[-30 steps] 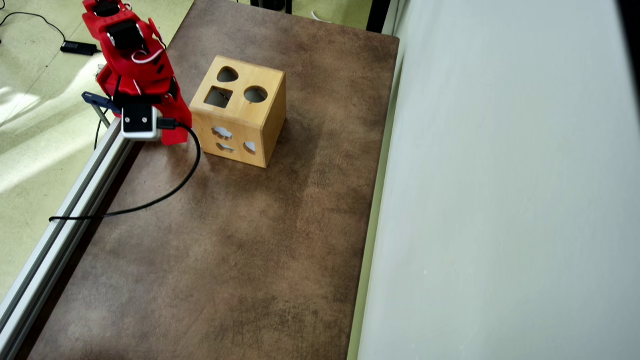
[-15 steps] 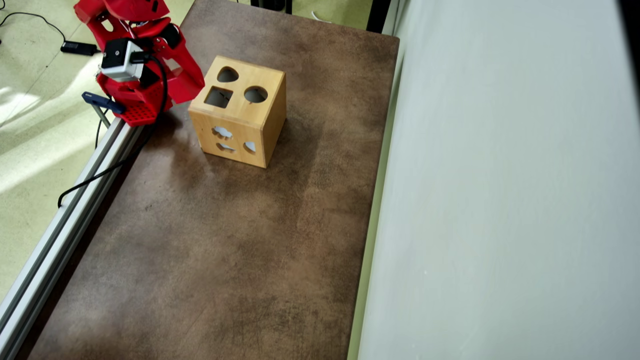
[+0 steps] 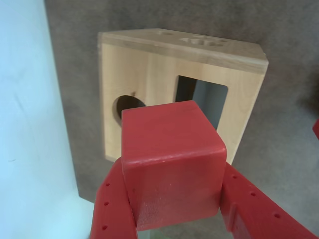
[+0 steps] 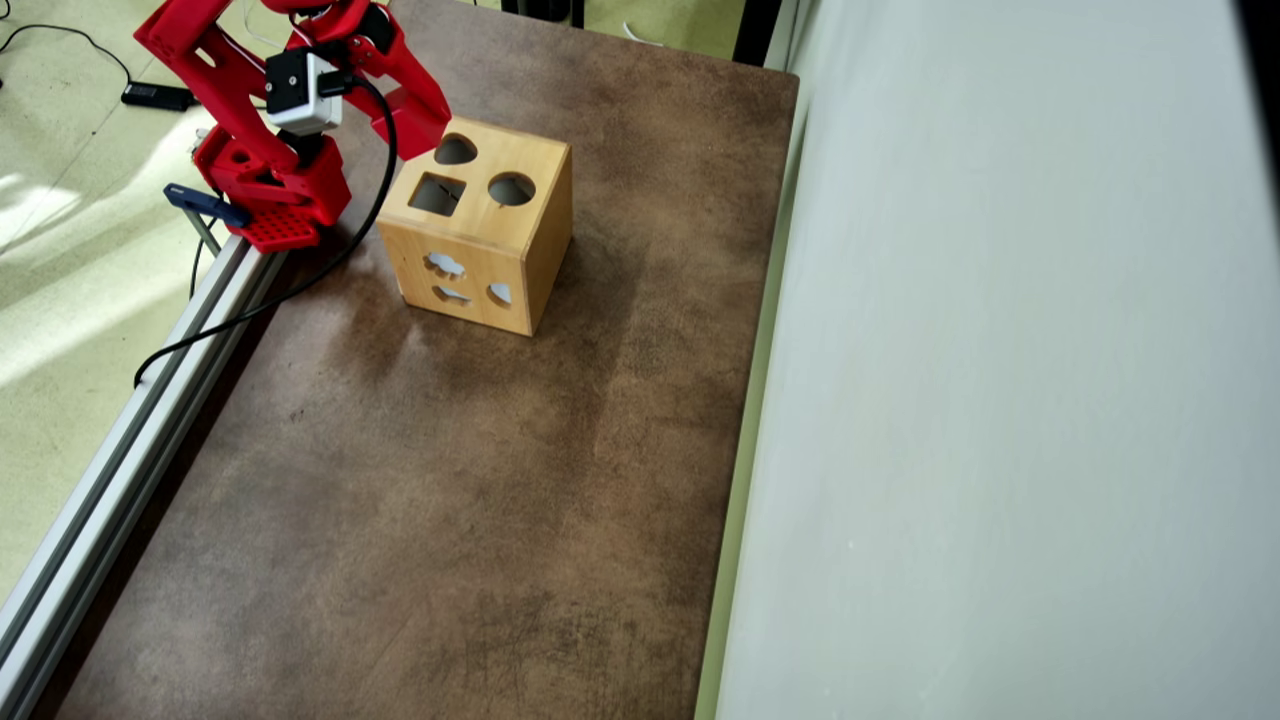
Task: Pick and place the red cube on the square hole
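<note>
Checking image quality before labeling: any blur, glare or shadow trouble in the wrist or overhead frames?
Wrist view: the red cube fills the foreground, sharp enough to show surface texture; the box behind is slightly soft, and the square hole reads clearly. Overhead view: sharp and evenly lit, soft shadows beside the box, bright sunlight patches on the floor at left, no glare on the table.

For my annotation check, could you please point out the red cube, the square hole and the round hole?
red cube (image 3: 172, 167), wrist view, its front face between the gripper fingers.
square hole (image 4: 437, 194), overhead view, its dark opening in the box top.
round hole (image 4: 511, 189), overhead view, its dark opening.
</note>
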`<action>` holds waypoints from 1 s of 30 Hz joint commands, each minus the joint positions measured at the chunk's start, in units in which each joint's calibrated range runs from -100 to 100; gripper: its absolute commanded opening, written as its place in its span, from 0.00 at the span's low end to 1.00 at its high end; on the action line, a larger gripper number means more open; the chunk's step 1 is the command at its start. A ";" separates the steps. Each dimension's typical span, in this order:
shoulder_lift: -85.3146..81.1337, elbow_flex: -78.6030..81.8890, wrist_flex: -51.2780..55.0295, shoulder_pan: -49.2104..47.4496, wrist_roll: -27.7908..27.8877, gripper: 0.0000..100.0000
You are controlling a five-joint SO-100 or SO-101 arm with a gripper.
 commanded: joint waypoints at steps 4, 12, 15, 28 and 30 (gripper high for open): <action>-1.40 5.42 0.65 -0.01 -0.29 0.07; -0.72 5.51 0.73 0.44 -0.34 0.07; -0.63 5.60 0.73 0.44 -1.42 0.07; -0.38 6.59 0.41 -0.01 -4.74 0.07; -0.38 7.84 0.33 -0.01 -4.74 0.07</action>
